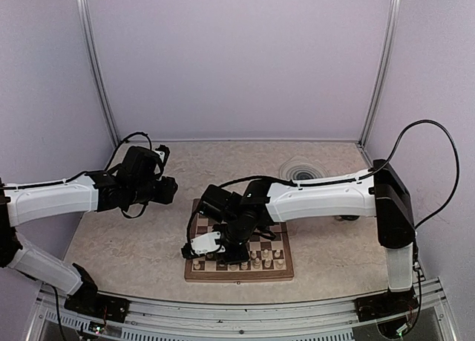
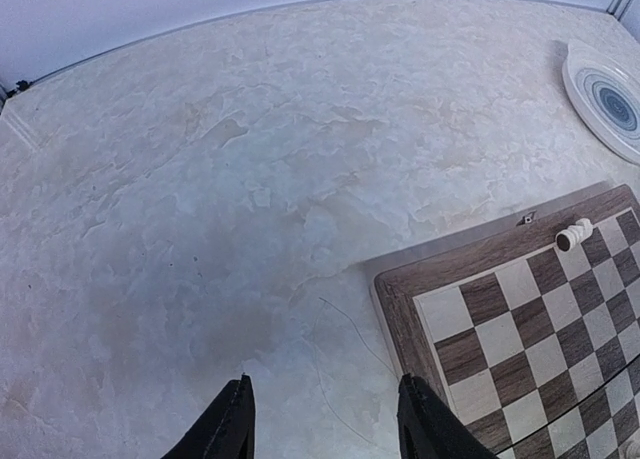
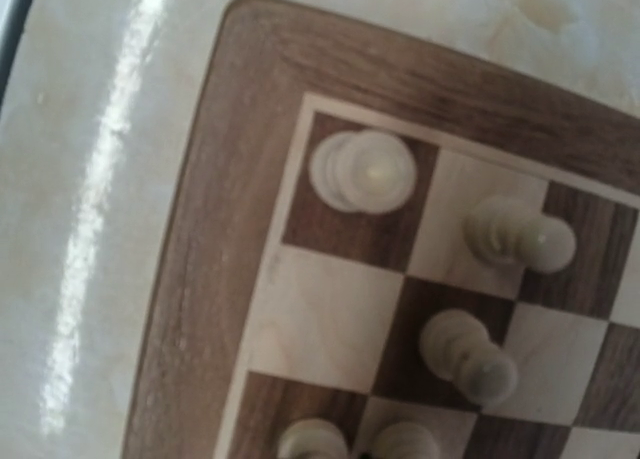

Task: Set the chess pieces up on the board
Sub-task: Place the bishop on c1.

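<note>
The board (image 1: 283,271) lies at the near middle of the table. Several cream chess pieces (image 1: 256,264) stand on its near rows. My right gripper (image 1: 200,247) is low over the board's near left corner; its fingers are hidden. The right wrist view shows that corner of the board (image 3: 200,269) close up, with pieces (image 3: 362,171) standing on the squares and no fingers in view. My left gripper (image 1: 169,189) hangs open and empty above bare table left of the board (image 2: 500,254); it also shows in the left wrist view (image 2: 325,424). One piece (image 2: 573,236) lies toppled at the board's far edge.
A round grey-ringed plate (image 1: 303,169) sits at the back right, also in the left wrist view (image 2: 610,94). A thin thread (image 2: 350,339) lies on the table beside the board. Walls close in the back and sides.
</note>
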Controlling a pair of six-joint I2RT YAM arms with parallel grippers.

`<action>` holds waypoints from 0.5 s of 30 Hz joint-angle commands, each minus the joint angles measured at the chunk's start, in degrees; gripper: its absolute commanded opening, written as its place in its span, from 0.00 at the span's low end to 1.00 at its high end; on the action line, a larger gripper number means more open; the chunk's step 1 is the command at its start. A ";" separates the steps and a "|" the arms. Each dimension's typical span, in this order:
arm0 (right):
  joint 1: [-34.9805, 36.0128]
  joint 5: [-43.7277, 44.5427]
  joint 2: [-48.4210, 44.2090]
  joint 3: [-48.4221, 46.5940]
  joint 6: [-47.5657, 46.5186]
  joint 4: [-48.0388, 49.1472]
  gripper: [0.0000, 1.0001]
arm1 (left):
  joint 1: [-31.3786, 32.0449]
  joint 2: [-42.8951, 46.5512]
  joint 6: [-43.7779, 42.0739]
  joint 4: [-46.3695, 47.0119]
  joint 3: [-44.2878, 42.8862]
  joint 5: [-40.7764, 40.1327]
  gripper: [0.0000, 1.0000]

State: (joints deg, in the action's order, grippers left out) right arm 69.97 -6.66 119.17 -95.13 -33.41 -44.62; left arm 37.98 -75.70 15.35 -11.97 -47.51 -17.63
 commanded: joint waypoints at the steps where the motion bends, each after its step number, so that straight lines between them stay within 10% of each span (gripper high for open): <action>1: 0.64 0.32 1.49 -2.06 -0.31 -1.20 0.05 | 0.42 0.23 -0.15 0.68 -0.42 -1.27 0.49; 15: 1.48 -1.81 1.77 -2.16 -1.04 -2.02 0.07 | 0.83 -1.09 -0.15 0.28 -0.71 -1.01 0.50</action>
State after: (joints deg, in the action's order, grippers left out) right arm 70.72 -7.11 119.81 -96.05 -33.69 -45.21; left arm 38.41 -76.27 15.35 -12.01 -47.51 -18.09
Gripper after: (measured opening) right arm 0.094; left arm 0.497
